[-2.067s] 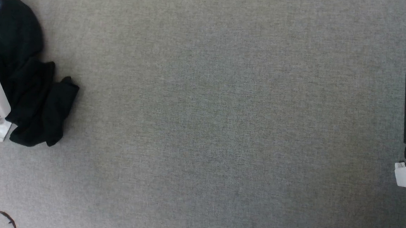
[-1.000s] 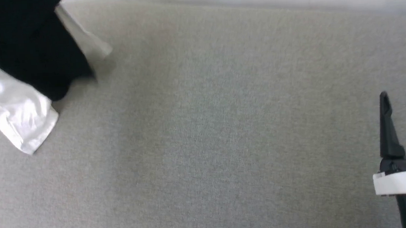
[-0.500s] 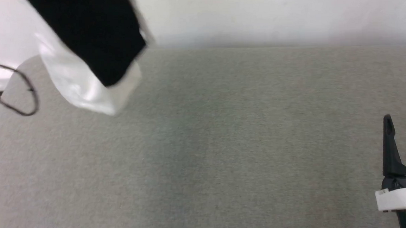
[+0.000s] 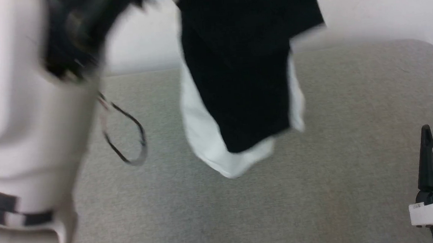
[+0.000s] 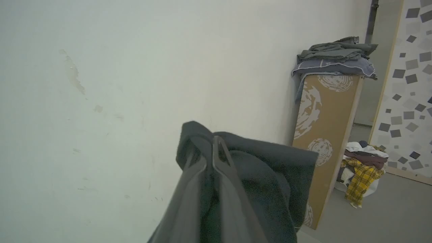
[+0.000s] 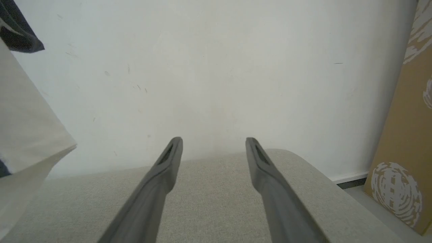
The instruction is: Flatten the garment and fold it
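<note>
Currently, left gripper (image 5: 212,141) pinches limp, light garment (image 4: 237,97) over the far edge of the tabletop (image 4: 319,205); spread right gripper (image 6: 213,143) should take its white corner.

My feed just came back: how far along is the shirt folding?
Done: the left gripper is shut on the garment, gripping its dark cloth. In hand: the garment hangs bunched over the grey table, not laid out. Left: the right gripper is open and empty; laying the garment down, flattening it and every fold remain.
</note>
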Tool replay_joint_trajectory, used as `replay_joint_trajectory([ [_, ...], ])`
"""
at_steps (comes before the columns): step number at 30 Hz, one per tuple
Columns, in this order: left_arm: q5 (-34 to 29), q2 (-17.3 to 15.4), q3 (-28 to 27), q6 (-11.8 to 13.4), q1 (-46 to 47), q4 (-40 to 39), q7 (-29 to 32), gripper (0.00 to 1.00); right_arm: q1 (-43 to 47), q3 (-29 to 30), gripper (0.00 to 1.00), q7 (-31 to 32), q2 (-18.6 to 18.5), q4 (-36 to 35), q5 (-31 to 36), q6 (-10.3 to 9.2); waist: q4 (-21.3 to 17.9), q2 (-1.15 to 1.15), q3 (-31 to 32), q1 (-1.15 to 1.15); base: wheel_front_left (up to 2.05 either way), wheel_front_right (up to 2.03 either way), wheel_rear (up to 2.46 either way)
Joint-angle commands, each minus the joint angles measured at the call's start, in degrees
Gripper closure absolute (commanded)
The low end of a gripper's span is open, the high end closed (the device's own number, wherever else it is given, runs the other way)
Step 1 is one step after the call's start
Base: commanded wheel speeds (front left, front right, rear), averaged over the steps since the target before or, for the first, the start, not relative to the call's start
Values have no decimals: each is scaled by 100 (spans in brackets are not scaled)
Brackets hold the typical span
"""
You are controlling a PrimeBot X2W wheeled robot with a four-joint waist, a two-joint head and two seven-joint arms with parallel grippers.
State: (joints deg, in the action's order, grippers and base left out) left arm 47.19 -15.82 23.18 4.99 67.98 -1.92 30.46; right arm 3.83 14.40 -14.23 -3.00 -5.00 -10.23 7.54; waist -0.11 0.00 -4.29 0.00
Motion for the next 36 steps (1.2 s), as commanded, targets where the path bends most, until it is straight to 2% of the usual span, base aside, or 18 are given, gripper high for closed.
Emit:
replay_joint_trajectory([
  [1, 36, 56, 84, 68, -256, -79, 30, 100, 39, 0, 0, -35, 13, -2, -41, -5, -159, 0, -32, 0, 0, 0, 0],
  [5, -164, 96, 649, 87, -1115, -388, -13, 100, 29, 24, 0, -49, 13, -5, -86, -5, -285, 0, -115, 0, 0, 0, 0],
  [10, -507, -60, 1491, 126, -2578, -408, -196, 100, -4, 30, 0, -61, 13, -28, -123, -5, -409, 0, -258, 0, 0, 0, 0],
  [14, -760, -172, 1957, 217, -3519, -68, -509, 100, -14, 58, 0, -66, 13, -50, -124, -5, -461, 0, -356, 0, 0, 0, 0],
  [21, -887, -17, 2368, 372, -4322, 888, -874, 100, -89, 31, 0, -71, 13, -55, -130, -5, -471, 0, -496, 0, 0, 0, 0],
  [22, -883, 31, 2337, 404, -4339, 985, -969, 97, -104, 22, 0, -71, 13, -41, -129, -5, -462, 0, -496, 0, 0, 0, 0],
  [23, -876, 82, 2293, 422, -4333, 1049, -1079, 66, -112, 25, 0, -72, 13, -25, -127, -5, -444, 0, -478, 0, 0, 0, 0],
  [24, -835, 140, 2232, 428, -4320, 1079, -1176, 0, -110, 35, 0, -72, 13, -10, -124, -5, -423, 0, -456, 0, 0, 0, 0],
  [30, -540, 308, 1633, 516, -4210, 622, -1781, 0, -4, 110, 0, -74, 13, 45, -114, -5, -261, 0, -223, 0, 0, 0, 0],
  [33, -426, 221, 1295, 625, -4284, 44, -2016, 0, 64, 145, 0, -74, 13, 42, -122, -5, -159, 0, -111, 0, 0, 0, 0],
  [36, -562, -40, 940, 810, -4449, -566, -2393, 0, 127, 154, 0, -68, 13, 16, -121, -5, -64, 0, -25, 0, 0, 0, 0],
])
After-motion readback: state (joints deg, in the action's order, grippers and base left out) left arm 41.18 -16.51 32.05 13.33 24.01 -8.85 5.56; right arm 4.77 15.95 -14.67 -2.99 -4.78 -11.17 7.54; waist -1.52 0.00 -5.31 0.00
